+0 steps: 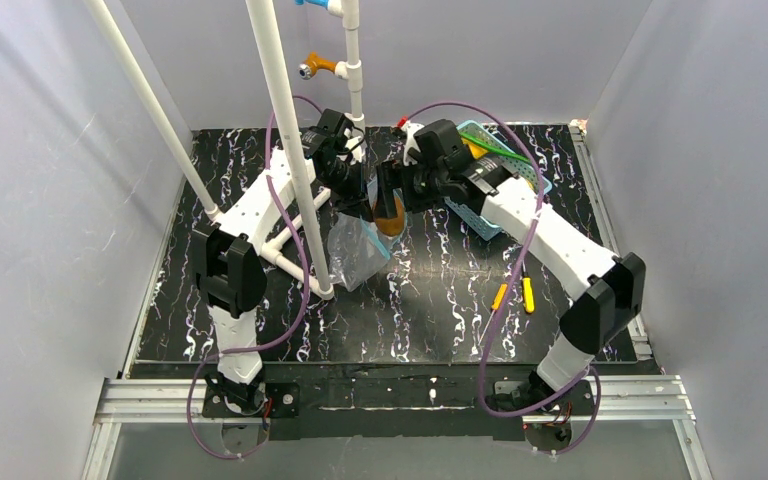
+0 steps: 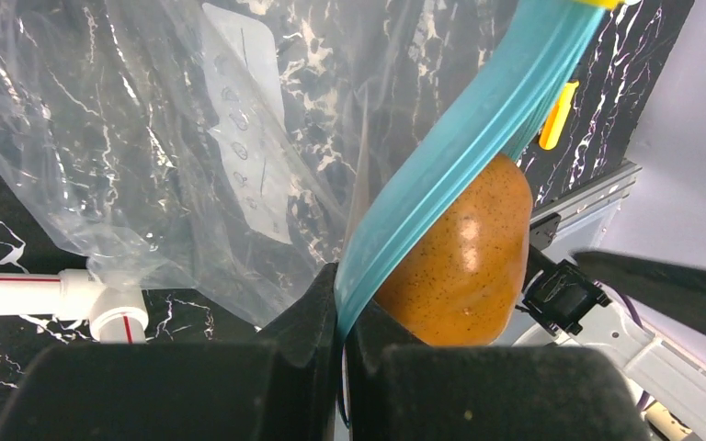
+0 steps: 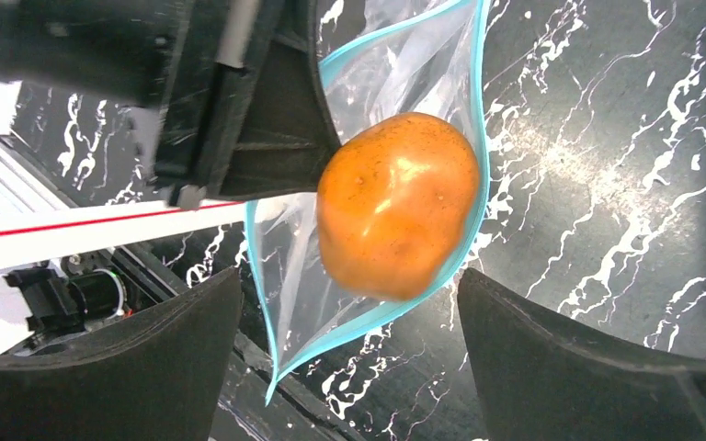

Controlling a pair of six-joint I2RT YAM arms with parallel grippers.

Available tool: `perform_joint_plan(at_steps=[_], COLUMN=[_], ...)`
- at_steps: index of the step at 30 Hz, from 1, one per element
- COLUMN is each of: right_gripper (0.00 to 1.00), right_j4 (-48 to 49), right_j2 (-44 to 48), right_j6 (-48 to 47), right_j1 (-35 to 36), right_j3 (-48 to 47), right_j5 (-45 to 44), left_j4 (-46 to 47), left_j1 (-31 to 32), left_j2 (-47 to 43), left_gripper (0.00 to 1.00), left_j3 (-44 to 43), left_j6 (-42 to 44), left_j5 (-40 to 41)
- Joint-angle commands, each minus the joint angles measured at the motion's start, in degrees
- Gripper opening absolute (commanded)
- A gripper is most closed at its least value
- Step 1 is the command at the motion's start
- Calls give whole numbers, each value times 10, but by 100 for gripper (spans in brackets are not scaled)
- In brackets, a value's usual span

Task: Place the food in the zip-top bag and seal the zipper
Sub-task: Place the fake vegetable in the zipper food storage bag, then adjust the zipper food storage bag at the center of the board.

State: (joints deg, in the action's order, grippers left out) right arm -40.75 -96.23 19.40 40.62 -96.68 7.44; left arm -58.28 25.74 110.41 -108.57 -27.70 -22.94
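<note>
My left gripper (image 2: 342, 296) is shut on the teal zipper (image 2: 460, 147) and holds the clear zip-top bag (image 2: 147, 138) up by its mouth. The bag (image 1: 358, 252) hangs down to the table. A brown-orange round fruit (image 3: 395, 202) sits in the open mouth, ringed by the teal strip. My right gripper (image 3: 347, 287) stands wide open just above it, its fingers (image 3: 597, 367) clear of the fruit on both sides. From above, the fruit (image 1: 390, 217) shows between the two grippers. Green pods (image 1: 500, 151) lie in the basket.
A light-blue basket (image 1: 480, 220) stands at the back right, under my right arm. Two orange-handled screwdrivers (image 1: 515, 293) lie on the black marbled table. A white pipe frame (image 1: 295, 170) rises beside my left arm, and its low bar (image 2: 46, 292) ends beside the bag.
</note>
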Motion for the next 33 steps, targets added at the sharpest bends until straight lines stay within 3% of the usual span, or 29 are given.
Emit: perform_joint_plan(at_steps=[1,5,9,16,23,28,31,33], right_gripper=[89,79,59,57,40,38,23,1], right_j4=[7,27,104,127,151,141,136,107], right_j2=[39,64,101,94,63,39,22,8], right_j6=[-6,0,49,56,68,59,52,36], right_j1=[2,-15,-78,-94,-97,-96,-87,-72], right_j3=[3,37,110,148,162,146,125,90], right_j5=[-20,-28,87,109,126,116,106,72], left_j4=[-16,-20,-21,-3,-2,-6,-3,-11], left_j1=[3,3,3,3,3,3,3,3], left_j2=[-34,-38,-43,-61,-65,-66,-61,-53], left_gripper=[0,0,0,0,0,0,0,0], left_j3=[-18,-29,-22,-11,-22,-22,-24,-34], left_j6=[-1,-1,1,-11,-16,-15,-18,-18], left_j5=[-2,-13,-15,-40,-44,-47,-49,-42])
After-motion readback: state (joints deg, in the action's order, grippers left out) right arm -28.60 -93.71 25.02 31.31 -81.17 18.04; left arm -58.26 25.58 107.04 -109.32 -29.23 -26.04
